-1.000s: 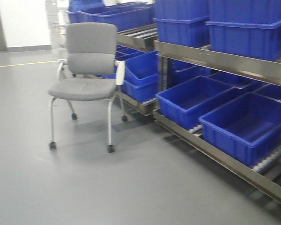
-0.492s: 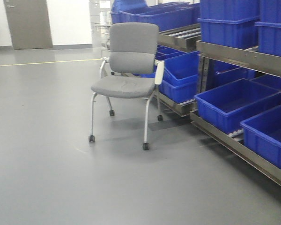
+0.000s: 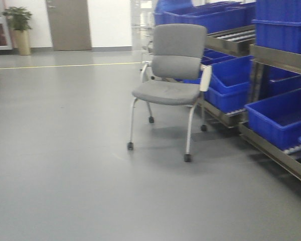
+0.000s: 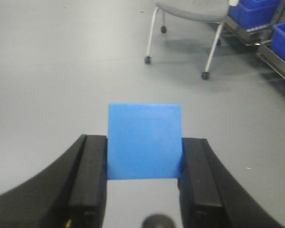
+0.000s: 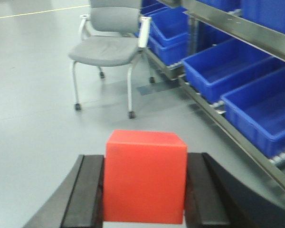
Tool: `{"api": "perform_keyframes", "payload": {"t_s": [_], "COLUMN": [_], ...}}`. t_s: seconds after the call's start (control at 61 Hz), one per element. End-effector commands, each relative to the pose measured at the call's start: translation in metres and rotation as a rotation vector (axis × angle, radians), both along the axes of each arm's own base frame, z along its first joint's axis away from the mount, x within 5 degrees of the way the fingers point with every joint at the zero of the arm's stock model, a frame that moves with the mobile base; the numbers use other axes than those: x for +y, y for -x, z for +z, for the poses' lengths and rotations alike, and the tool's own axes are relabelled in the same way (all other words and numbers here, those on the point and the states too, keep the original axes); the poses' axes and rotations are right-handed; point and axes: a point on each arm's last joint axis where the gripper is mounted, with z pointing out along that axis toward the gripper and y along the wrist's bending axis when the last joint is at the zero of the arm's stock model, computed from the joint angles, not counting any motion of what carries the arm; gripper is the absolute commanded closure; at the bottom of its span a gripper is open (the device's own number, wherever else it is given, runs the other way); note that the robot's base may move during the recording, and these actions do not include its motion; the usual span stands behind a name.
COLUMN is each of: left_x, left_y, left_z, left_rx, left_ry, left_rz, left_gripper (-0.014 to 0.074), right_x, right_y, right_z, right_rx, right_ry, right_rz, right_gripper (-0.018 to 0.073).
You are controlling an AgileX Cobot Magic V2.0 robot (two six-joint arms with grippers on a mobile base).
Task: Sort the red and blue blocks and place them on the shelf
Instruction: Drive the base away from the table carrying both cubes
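Where the left wrist view looks down its own black jaws, the left gripper is clamped on item one: a sky-blue matte cube. It sits at 6 o'clock of that view, both side faces touching the jaws, held above the smooth grey floor.

Item two: a bright red matte cube, at 6 o'clock of the right wrist view. The right gripper pinches it, jaws drawn in to the cube's width and flush on its left and right faces.

Item three: steel-framed shelf with brushed horizontal rails and white rollers showing at the lower tier. It runs from 12 to 4 o'clock in the right wrist view and from 1 to 4 o'clock in the front view. Both cubes are well apart from it.

Item four: large dark-blue plastic bins, open-topped, standing on the lower and upper tiers.

Item five: grey upholstered chair with metal legs and castors. It stands on the floor just beside the shelf, at 1 o'clock in the front view.

Item six: thin yellow line across the floor, at 10 o'clock in the front view.

Item seven: grey door at 11 o'clock, with a potted green plant near it at 10 o'clock.
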Motion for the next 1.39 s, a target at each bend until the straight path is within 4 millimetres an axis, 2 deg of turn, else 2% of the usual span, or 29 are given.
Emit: {"api": "perform_keyframes", "payload": {"t_s": [0.0, 1.377], "left_x": [-0.0018, -0.0018], "left_y": [-0.0031, -0.0031], "left_z": [0.0161, 0.0161], "left_rx": [-0.104, -0.104], "left_ry": [0.018, 0.018], "left_rz": [-0.015, -0.015], "left_gripper": [0.0473, 0.0473], "right_x": [-0.0003, -0.0003], "right_y": [-0.0009, -0.0009], "right_z": [0.0186, 0.0186], "right_rx": [-0.123, -0.123], "right_ry": [0.02, 0.02], "right_rz": [0.0, 0.0], "right_gripper": [0.051, 0.051]}}
